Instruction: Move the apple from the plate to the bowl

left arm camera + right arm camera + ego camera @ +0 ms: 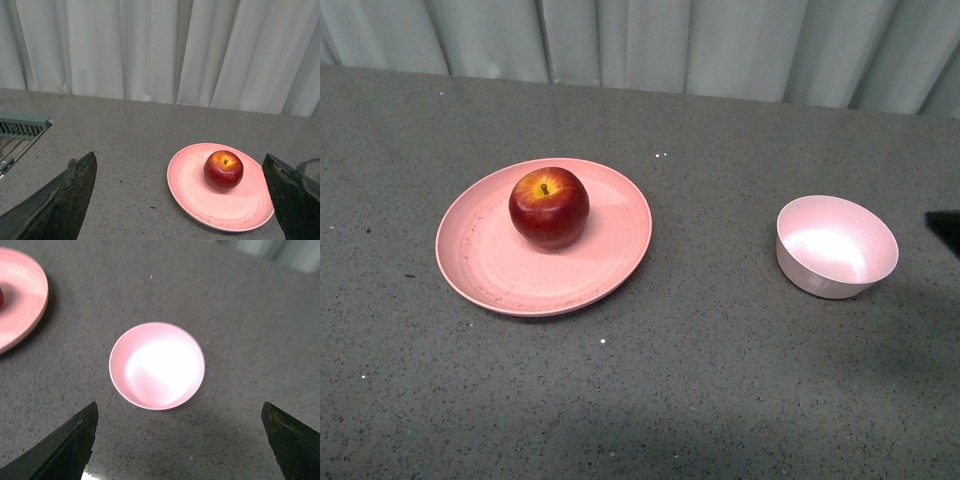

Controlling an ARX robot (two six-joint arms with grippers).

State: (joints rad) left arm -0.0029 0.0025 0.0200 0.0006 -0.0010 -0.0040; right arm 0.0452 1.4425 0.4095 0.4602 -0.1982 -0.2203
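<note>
The red apple point(549, 207) sits on the big pink plate point(490, 265), on the left part of the gray table point(700, 380). The small pink bowl point(836, 247) stands well apart, to the right. The left gripper point(177, 161) faces the plate, wide open, holding nothing. The right gripper point(179, 408) hangs over the bowl, wide open too, holding nothing.

The apple point(549, 208) gleamed, its skin waxy and glossy with bright highlights. Under it the plate point(490, 265) looked matt and plastic-like, faintly speckled and scuffed with fine marks. The bowl point(825, 275) was smoother, its inside catching a soft sheen. The table point(700, 380) showed a grey, stone-like surface, matt and finely flecked. Behind hung a pale, pleated cloth curtain point(150, 50). The left gripper point(178, 155) had dark matt fingers point(60, 205) with rough, chipped-looking edges.
</note>
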